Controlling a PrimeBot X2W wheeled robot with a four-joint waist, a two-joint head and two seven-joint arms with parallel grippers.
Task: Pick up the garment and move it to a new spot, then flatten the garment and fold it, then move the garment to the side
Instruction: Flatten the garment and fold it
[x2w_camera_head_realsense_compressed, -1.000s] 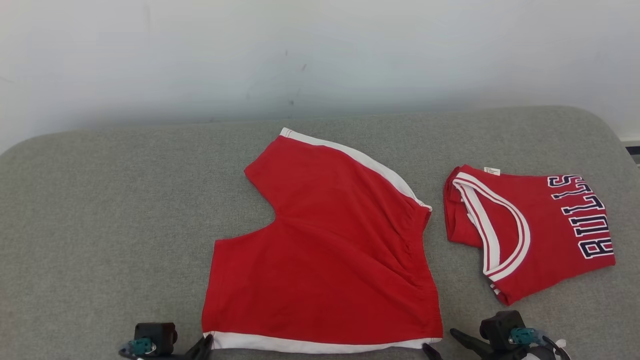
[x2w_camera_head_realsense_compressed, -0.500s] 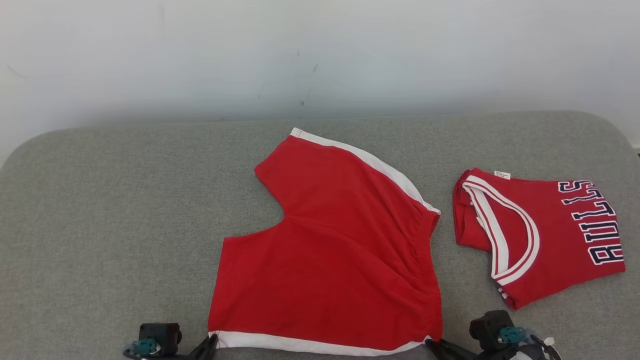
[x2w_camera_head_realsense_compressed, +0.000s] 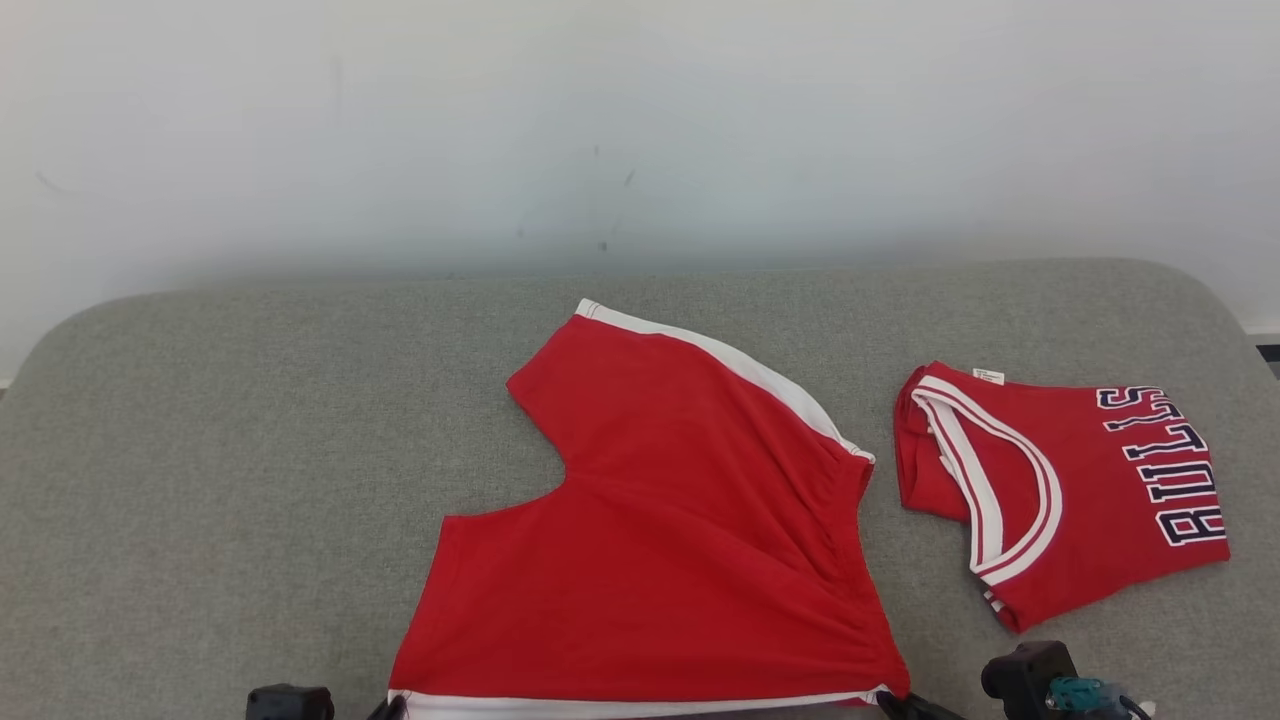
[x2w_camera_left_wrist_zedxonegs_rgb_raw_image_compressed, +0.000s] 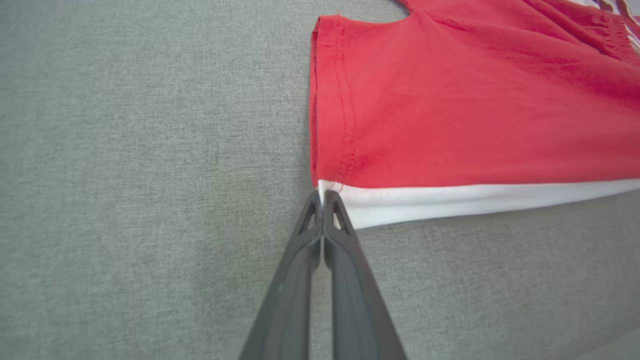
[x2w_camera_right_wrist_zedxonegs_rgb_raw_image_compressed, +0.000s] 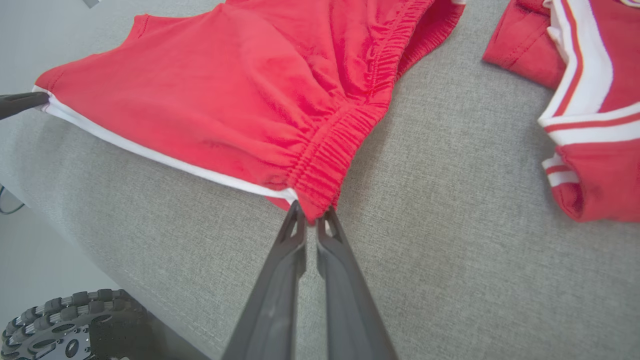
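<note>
red shorts (x2w_camera_head_realsense_compressed: 660, 540) are lying spread out in the middle of a grey cushion (x2w_camera_head_realsense_compressed: 250, 450), with one white-striped side running along the near edge, closest to you. your left tool (x2w_camera_left_wrist_zedxonegs_rgb_raw_image_compressed: 322, 197) is pinching shut on the near left corner, right at the end of the white stripe. your right tool (x2w_camera_right_wrist_zedxonegs_rgb_raw_image_compressed: 311, 216) is pinching shut on the near right corner, at the gathered elastic waistband. the cloth is looking light, soft and floppy, so it is likely going to sag between the two corners when lifted. keeping the tools spread apart should be holding that edge taut. both grips are sitting on very little cloth and may be slipping free. a folded red jersey (x2w_camera_head_realsense_compressed: 1070, 490) is lying just to the right, apart from the shorts, narrowing the room there. more room is showing on the cushion's left side.
</note>
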